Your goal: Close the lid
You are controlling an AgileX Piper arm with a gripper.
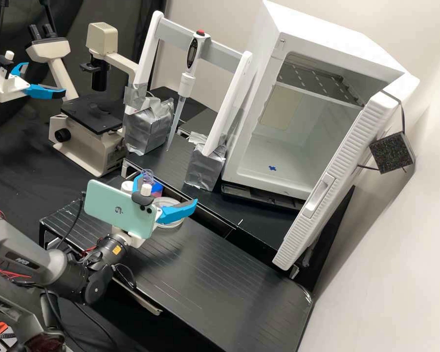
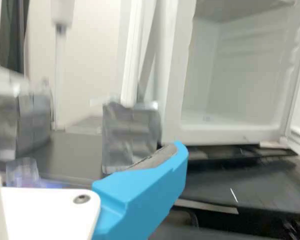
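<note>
My gripper (image 1: 169, 188) stands open over the black platform, its blue fingers spread wide. Partly behind the lower finger lies a clear round dish (image 1: 169, 225); whether a lid is on it, I cannot tell. A white round object (image 1: 127, 187) and a small blue-and-pink item (image 1: 157, 187) are just behind the phone. In the wrist view the gripper (image 2: 85, 142) has nothing visible between its fingers, and a clear plastic item (image 2: 22, 171) is low beside them. The white cabinet (image 1: 253, 177) has its door (image 1: 336, 176) swung wide open, with its interior exposed.
A pipette (image 1: 185, 83) hangs on a white frame with silver-wrapped feet (image 1: 205, 168). Left of it stands a microscope (image 1: 90, 142). The platform (image 1: 215, 288) extends in front of the cabinet. A mint phone (image 1: 113, 208) is mounted on my wrist. Another arm's gripper (image 1: 44, 78) is at the far left.
</note>
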